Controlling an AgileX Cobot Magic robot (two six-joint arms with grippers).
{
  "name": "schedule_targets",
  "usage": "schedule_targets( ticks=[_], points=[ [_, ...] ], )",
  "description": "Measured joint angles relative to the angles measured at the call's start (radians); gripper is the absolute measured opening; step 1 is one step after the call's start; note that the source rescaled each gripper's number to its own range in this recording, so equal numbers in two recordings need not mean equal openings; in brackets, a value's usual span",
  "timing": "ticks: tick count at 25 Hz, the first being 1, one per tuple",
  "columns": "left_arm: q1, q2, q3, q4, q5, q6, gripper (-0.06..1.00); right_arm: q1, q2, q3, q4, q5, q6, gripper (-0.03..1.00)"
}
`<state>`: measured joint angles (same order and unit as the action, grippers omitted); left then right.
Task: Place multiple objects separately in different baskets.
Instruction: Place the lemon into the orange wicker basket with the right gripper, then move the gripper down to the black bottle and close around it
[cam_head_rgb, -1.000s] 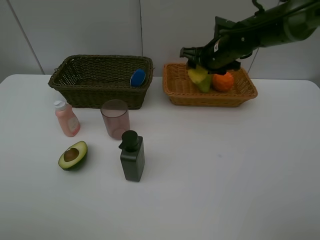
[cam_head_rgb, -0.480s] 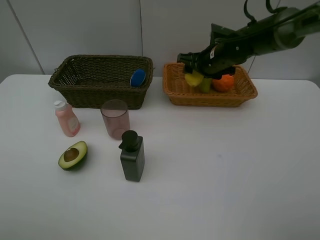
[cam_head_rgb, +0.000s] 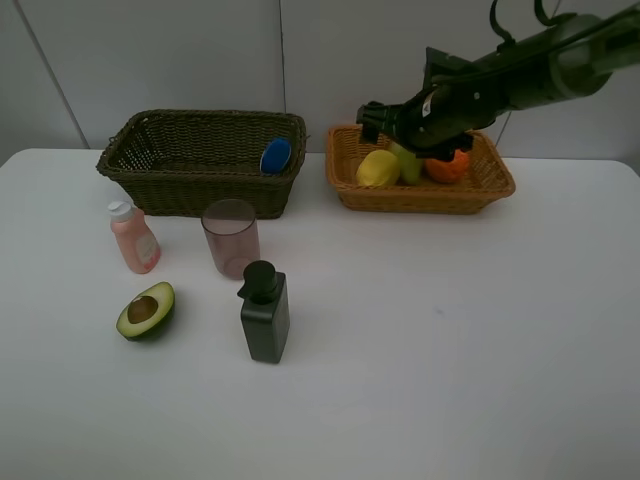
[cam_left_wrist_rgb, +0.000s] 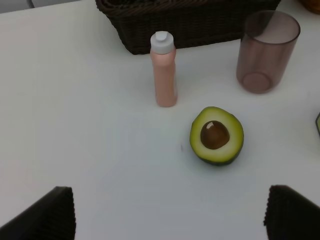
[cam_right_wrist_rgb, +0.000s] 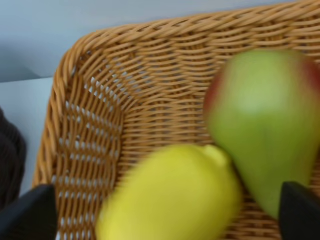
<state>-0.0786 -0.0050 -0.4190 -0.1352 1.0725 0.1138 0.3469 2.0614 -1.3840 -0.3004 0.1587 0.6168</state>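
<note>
Lemon (cam_head_rgb: 378, 168) lies in orange-tan basket (cam_head_rgb: 430, 203), beside green-red pear (cam_head_rgb: 408, 166), clear of claw. We judge it firm, light, waxy, apt to roll; best taken across short middle. Right gripper (cam_right_wrist_rgb: 162, 217) spread wide, empty, hovering over basket; arm slopes down from right. Left gripper (cam_left_wrist_rgb: 172, 215) spread too, above avocado half (cam_left_wrist_rgb: 216, 135).

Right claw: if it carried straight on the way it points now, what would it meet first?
Most likely the lemon, lying in the tan basket straight ahead of the open right claw. The pear sits just beside that line. How far off the lemon lies is hard to judge.
</note>
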Motion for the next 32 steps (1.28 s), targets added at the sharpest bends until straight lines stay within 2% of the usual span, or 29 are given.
schedule_targets(
  ticks=[4, 21, 28, 32],
  points=[
    [0.0, 0.0, 0.0, 0.0, 0.0, 0.0, 1.0, -0.001, 0.0, 0.0, 0.012, 0.003, 0.0, 0.99],
    [0.0, 0.0, 0.0, 0.0, 0.0, 0.0, 1.0, -0.001, -0.046, 0.0, 0.023, 0.062, 0.0, 1.0],
    [0.0, 0.0, 0.0, 0.0, 0.0, 0.0, 1.0, 0.004, -0.102, 0.0, 0.023, 0.151, 0.0, 1.0],
    [0.0, 0.0, 0.0, 0.0, 0.0, 0.0, 1.0, 0.036, -0.145, 0.0, 0.004, 0.203, 0.0, 1.0]
  ],
)
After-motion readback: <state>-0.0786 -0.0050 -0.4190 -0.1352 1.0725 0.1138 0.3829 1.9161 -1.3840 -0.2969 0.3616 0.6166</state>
